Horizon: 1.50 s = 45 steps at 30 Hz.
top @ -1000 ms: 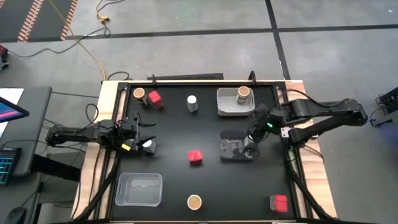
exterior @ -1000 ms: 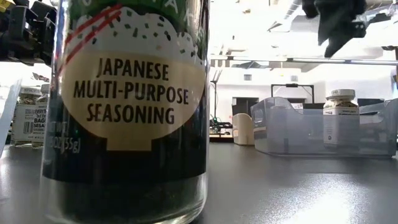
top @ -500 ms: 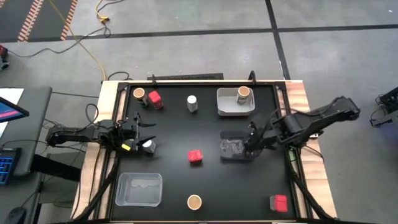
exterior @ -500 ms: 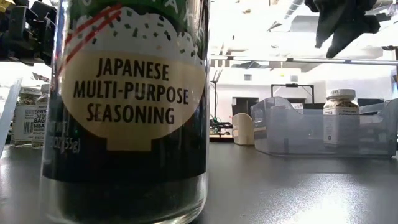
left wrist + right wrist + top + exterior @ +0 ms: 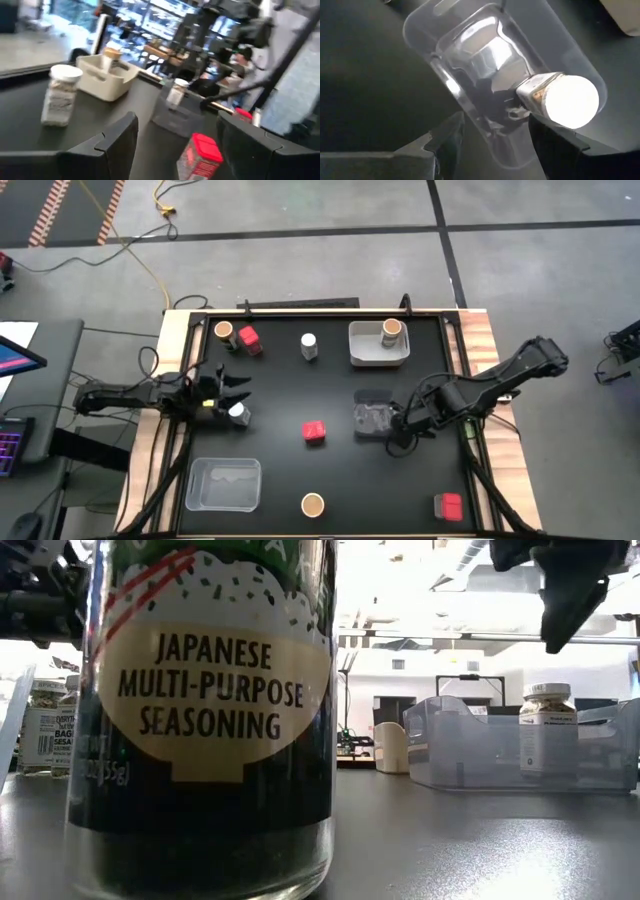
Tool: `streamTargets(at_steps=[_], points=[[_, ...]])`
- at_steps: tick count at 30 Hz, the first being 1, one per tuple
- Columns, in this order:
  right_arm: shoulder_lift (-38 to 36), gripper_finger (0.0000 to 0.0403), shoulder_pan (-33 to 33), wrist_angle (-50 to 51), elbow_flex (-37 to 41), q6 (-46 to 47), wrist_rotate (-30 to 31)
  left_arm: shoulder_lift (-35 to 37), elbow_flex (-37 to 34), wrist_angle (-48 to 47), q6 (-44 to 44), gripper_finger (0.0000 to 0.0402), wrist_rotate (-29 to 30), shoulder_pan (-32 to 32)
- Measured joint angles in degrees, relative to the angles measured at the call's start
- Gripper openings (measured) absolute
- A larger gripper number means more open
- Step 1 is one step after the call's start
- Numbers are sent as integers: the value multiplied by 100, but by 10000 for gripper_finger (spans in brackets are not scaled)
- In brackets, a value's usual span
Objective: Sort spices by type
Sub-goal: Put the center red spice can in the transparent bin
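Right gripper [image 5: 492, 137], jaws apart and empty, above white-lidded jar [image 5: 560, 98] in clear tray [image 5: 445, 30]; lift straight clear, avoiding the tray wall; left gripper [image 5: 175, 145] open, empty, starting to move and turn at left.

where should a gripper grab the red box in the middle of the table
Grip the red box across its two flat long sides, coming straight down from above. It stands alone on bare black table with nothing touching it, so the fingers have room on both sides. Its flat faces should sit better between the pads than its corners would.

left gripper [image 5: 243, 396] jaws apart, right gripper [image 5: 495, 137] jaws apart
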<state>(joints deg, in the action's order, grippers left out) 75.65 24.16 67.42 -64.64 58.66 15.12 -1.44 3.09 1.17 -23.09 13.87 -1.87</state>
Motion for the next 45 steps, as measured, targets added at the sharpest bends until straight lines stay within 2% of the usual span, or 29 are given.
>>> streamTargets(at_steps=[4,8,17,21,25,28,33,36,40,42,45], points=[[-200,250,141,98,0,-23,-3,-492,660,-369,-29,251,545,-2],[-450,250,233,444,0,-25,-3,-1576,1651,-1170,-27,248,954,-2],[-1102,248,291,787,0,-27,16,-4776,4102,-2382,-633,247,998,-2],[-1424,238,345,939,0,-406,25,-5795,5085,-2860,-1424,247,996,-14],[-1779,221,450,1079,0,-782,68,-6684,5837,-3316,-1786,247,962,-232],[-2028,208,546,1091,0,-964,234,-7240,6282,-3356,-1701,247,930,-508],[-2323,194,589,1185,0,-1158,318,-8068,6761,-3362,-614,247,931,-883],[-2404,189,575,1193,0,-1322,322,-8446,6966,-3321,-323,247,931,-1004],[-2400,185,571,1193,0,-1421,325,-8902,7166,-3280,-541,247,910,-1068],[-2393,185,571,1187,0,-1426,325,-9063,7228,-3275,-985,247,641,-1084],[-2395,184,571,1189,0,-1428,325,-9230,7239,-3014,-1057,247,346,-1083]])
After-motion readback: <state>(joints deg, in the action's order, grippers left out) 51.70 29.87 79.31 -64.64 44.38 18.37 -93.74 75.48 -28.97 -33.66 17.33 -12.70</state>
